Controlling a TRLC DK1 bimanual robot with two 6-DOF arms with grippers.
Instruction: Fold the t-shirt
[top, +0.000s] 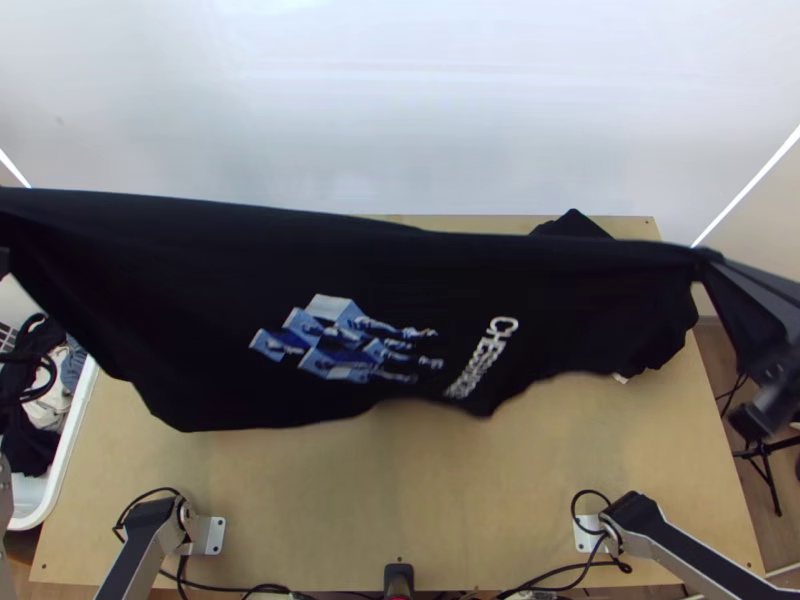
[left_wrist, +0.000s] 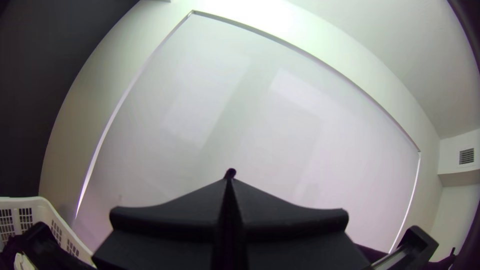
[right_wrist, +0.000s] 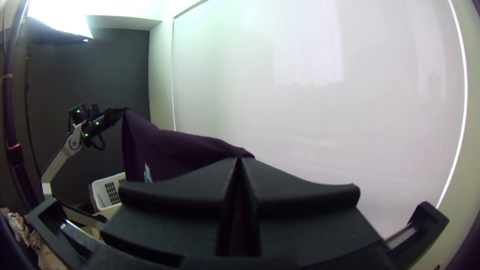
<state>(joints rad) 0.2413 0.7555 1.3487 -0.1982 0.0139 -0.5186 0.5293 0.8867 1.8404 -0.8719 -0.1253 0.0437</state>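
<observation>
From the right pincer (top: 708, 257) hangs the t-shirt (top: 200, 320) (black) — outstretched.

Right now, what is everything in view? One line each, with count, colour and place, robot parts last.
t-shirt: one, black with blue-and-white print, stretched above the table
table: one, light wood, beneath the t-shirt
basket: one, white, left of the table
clothes: several, mixed, in the basket
panel: one, white, behind the table
cables: several, black, near edge
arms: two, silver-grey and black, near corners
left gripper: one, black, shut on the t-shirt's left
right gripper: one, black, shut on its right
</observation>
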